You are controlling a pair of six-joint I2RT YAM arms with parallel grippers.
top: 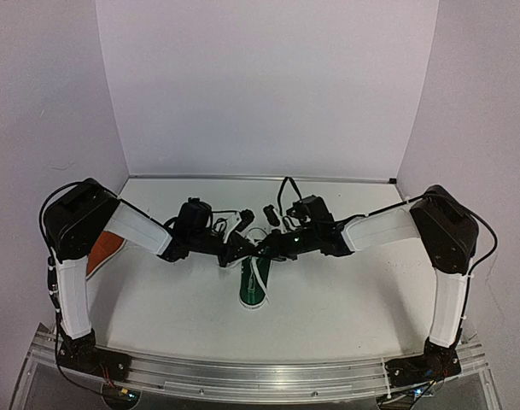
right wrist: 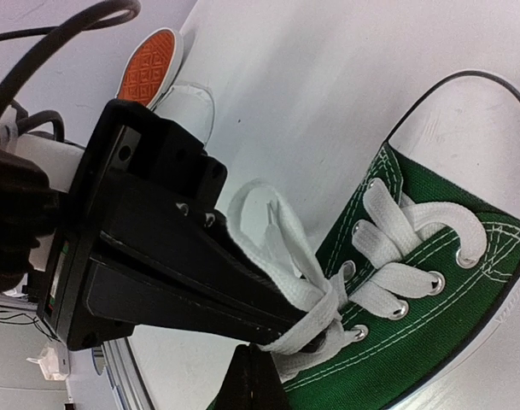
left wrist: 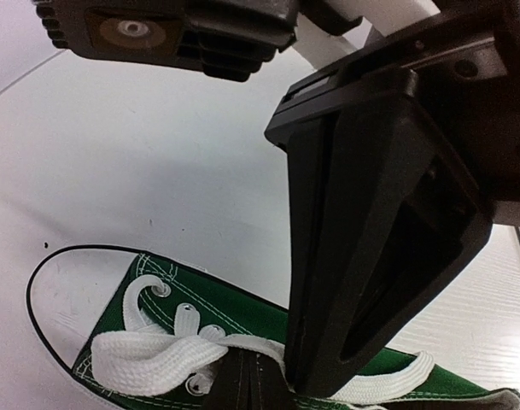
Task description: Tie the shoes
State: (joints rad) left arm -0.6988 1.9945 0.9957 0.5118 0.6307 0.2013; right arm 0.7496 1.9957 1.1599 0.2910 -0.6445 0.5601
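1. White bench (top: 353,290), pale lilac walls (top: 268,85) on 3 sides.
2. Green shoe (top: 256,286) lies at bench centre, toe toward the arm bases. Orange-red shoe (top: 103,250) is well apart at far left, partly behind the left arm.
3. Right end effector (right wrist: 294,337): clenched on the white lace (right wrist: 277,248) above the green shoe's eyelets.
4. Left end effector (left wrist: 277,380): clenched, tips at the same lace. Cannot tell whether it pinches it.

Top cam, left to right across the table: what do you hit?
orange-red shoe → green shoe → right arm's elbow. Both grippers overlap above the green shoe, so they are left out of the order.
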